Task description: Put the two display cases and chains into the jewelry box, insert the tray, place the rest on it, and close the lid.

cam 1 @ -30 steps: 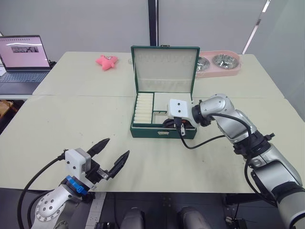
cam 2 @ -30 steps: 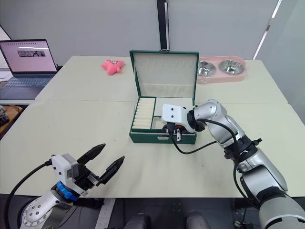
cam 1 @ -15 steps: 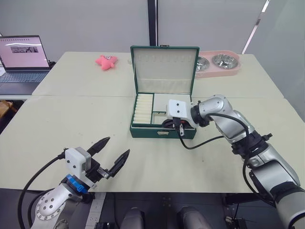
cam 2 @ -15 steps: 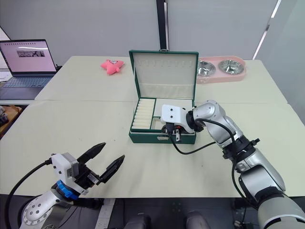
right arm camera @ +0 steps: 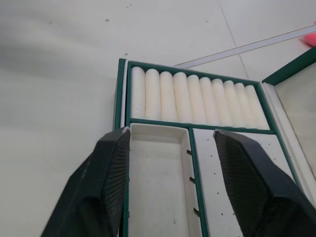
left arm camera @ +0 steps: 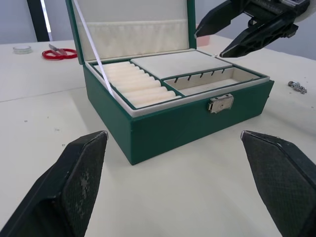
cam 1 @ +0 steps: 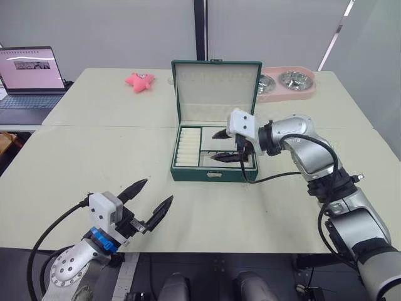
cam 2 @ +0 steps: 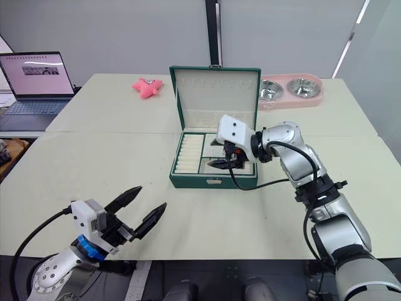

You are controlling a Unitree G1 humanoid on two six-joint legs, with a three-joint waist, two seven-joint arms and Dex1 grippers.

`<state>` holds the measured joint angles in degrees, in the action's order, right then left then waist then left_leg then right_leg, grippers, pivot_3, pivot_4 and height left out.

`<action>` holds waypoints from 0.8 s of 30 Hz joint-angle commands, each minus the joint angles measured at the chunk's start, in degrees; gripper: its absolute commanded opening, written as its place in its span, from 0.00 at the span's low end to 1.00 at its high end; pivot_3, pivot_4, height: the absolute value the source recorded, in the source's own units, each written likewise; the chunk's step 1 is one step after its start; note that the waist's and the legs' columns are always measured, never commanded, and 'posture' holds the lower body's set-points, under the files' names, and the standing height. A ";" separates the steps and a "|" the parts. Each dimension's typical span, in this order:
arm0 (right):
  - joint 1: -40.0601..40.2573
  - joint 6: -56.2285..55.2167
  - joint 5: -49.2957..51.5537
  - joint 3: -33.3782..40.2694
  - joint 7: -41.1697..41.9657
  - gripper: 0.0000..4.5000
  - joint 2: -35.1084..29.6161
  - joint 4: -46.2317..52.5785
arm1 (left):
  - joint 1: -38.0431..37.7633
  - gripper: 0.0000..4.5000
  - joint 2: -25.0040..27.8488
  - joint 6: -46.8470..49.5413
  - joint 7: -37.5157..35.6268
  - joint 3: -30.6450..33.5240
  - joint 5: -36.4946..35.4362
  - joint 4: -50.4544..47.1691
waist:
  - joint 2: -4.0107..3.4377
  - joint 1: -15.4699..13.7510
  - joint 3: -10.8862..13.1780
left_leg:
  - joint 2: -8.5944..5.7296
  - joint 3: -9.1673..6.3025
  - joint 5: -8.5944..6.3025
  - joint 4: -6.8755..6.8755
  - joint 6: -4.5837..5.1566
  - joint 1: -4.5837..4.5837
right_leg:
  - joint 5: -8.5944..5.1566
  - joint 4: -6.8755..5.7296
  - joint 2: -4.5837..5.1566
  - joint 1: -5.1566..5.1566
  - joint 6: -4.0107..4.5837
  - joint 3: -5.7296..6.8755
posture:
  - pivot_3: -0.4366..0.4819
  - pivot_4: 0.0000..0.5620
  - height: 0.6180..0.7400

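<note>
Both tools gape empty: right tool [cam 1: 220, 145] over tray [left arm camera: 148, 84], left tool [cam 1: 150, 200] near table edge [cam 1: 207, 253].

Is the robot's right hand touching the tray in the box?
Apart. In the left wrist view the open right gripper hangs above the tray, with background visible between them.

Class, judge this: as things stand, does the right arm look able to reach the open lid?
Probably yes: the right end effector hovers open over the tray, with the upright lid just behind it and nothing between them.
</note>
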<state>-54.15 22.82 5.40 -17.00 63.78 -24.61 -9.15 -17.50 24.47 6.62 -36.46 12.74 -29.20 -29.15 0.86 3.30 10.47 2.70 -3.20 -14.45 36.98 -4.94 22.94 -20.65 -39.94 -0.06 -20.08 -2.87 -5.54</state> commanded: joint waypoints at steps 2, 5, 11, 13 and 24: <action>2.12 -0.97 5.32 7.68 -3.87 0.76 2.49 -1.39 | 0.38 1.00 0.83 0.97 -0.01 -0.52 -0.39 -2.68 | 0.00 0.01 0.00 | 0.00 0.02 0.00 0.00 0.00 0.01 | 0.00 0.00 0.00 0.01 0.00 -0.01 | 0.48 0.27 1.00; 4.73 -1.57 5.68 8.97 -5.44 0.54 2.87 -3.79 | 1.25 1.00 0.99 1.54 0.19 -0.48 -0.24 -2.48 | 0.00 0.00 0.00 | -0.02 0.03 0.00 0.00 0.00 0.01 | 0.00 0.02 0.01 0.01 0.00 -0.01 | 0.48 0.27 1.00; 6.76 -2.77 4.96 9.18 -7.91 0.21 3.70 -8.74 | 3.14 1.00 1.12 1.73 0.68 -1.28 1.67 -1.74 | 0.00 0.15 0.00 | -0.01 0.05 0.00 0.00 0.00 0.00 | 0.00 0.00 0.00 -0.01 0.00 -0.03 | 0.48 0.27 1.00; 7.27 -2.91 4.14 8.62 -9.08 0.10 4.06 -10.84 | 3.40 1.00 1.14 2.06 0.88 -1.57 1.62 -1.65 | 0.00 0.24 0.00 | 0.00 0.07 0.00 -0.01 0.00 0.00 | 0.00 0.00 0.00 -0.01 0.00 -0.05 | 0.48 0.27 1.00; 9.19 -2.08 3.04 7.20 -9.74 0.00 4.48 -12.71 | 3.48 1.00 1.50 3.11 0.47 -1.21 1.67 -1.28 | 0.03 0.20 -0.02 | 0.01 0.04 0.00 0.00 0.00 -0.06 | 0.00 -0.01 -0.01 0.05 0.00 -0.03 | 0.48 0.27 1.00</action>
<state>-46.05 20.49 7.67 -10.18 53.64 -20.70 -22.27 -13.84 25.34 9.89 -35.66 11.37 -27.18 -29.11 0.89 3.49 10.45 2.70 -3.15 -14.45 36.97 -4.94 22.88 -20.65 -39.95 -0.08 -20.03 -2.87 -5.58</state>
